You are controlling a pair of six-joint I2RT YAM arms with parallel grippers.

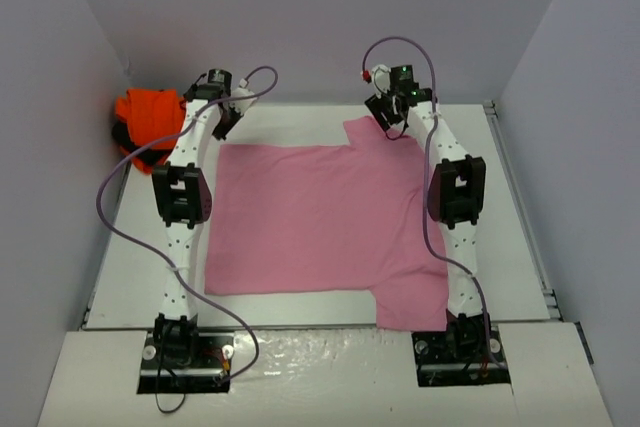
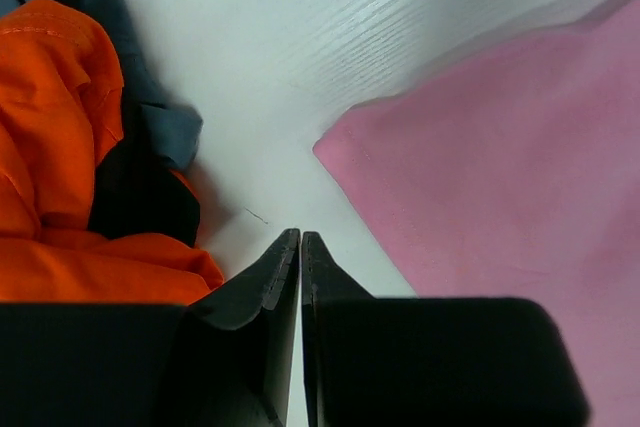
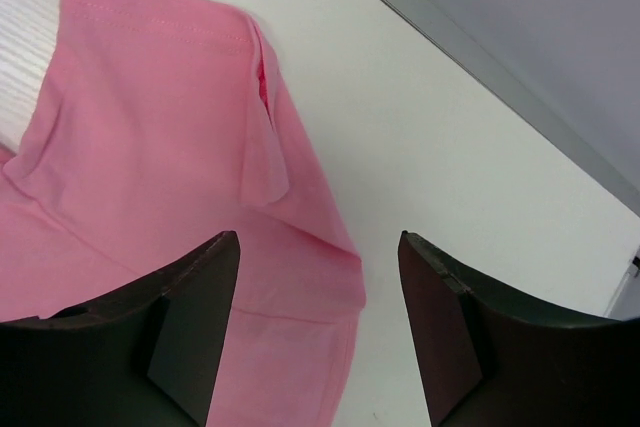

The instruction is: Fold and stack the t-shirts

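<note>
The light pink t-shirt (image 1: 310,222) lies spread flat on the white table between the two arms. The orange t-shirt (image 1: 148,117) is bunched at the far left with the dark one (image 1: 122,137) under it. My left gripper (image 1: 228,117) is shut and empty above bare table, between the orange heap (image 2: 50,147) and the pink shirt's far-left corner (image 2: 500,167); the dark cloth (image 2: 140,187) shows there too. My right gripper (image 1: 392,115) is open and empty above the pink shirt's far-right sleeve (image 3: 200,147); its gap (image 3: 320,247) spans the sleeve edge.
Grey walls enclose the table on the left, back and right. A metal rail (image 3: 480,57) runs along the table's edge by the right gripper. Bare white tabletop (image 1: 520,207) lies to the right of the pink shirt.
</note>
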